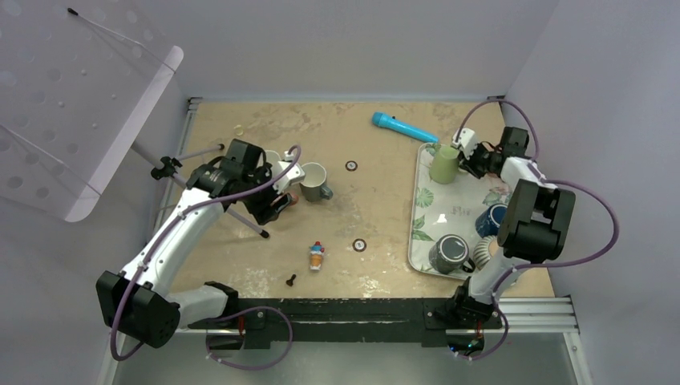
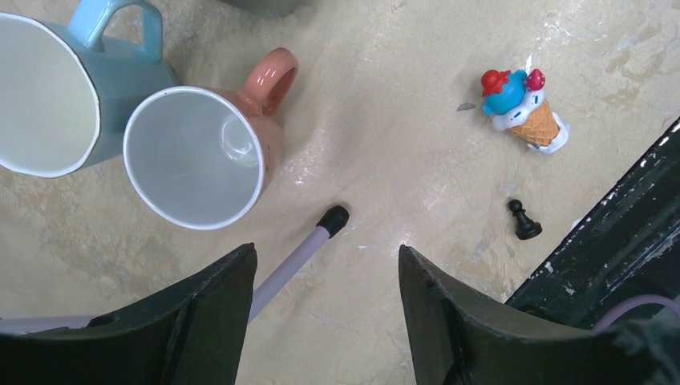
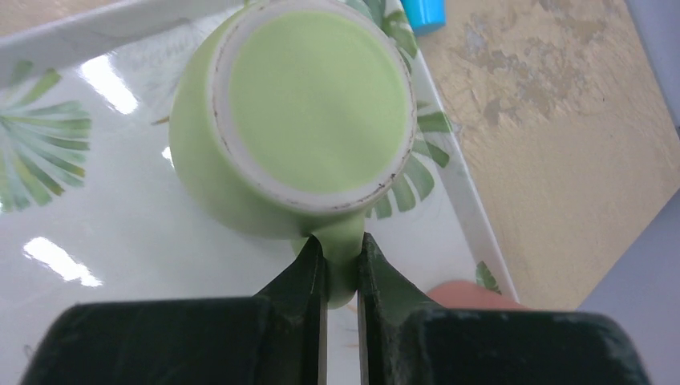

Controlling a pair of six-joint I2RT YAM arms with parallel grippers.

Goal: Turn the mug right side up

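Upside-down green mug [image 3: 313, 112] sits on tray [image 1: 414, 216] at the table's [image 2: 401, 120] 3 o'clock side, in the tray's 11 o'clock corner. Right end effector [image 3: 341, 250] clamped on the mug handle. Left end effector [image 2: 327, 265] spread wide, holding nothing, above table; pink mug [image 2: 196, 156] and blue mug [image 2: 48, 92] side by side at its 1 o'clock.

Pale walls [image 1: 361, 40] boxing in a worn tan worktop [image 1: 377, 208]
The plain grey-lilac walls are closing round the scuffed worktop on three sides, a white perforated panel [image 1: 72, 104] is leaning over the left corner on a thin stand [image 1: 166, 169], and a black rail [image 1: 361, 309] is running along the near edge.
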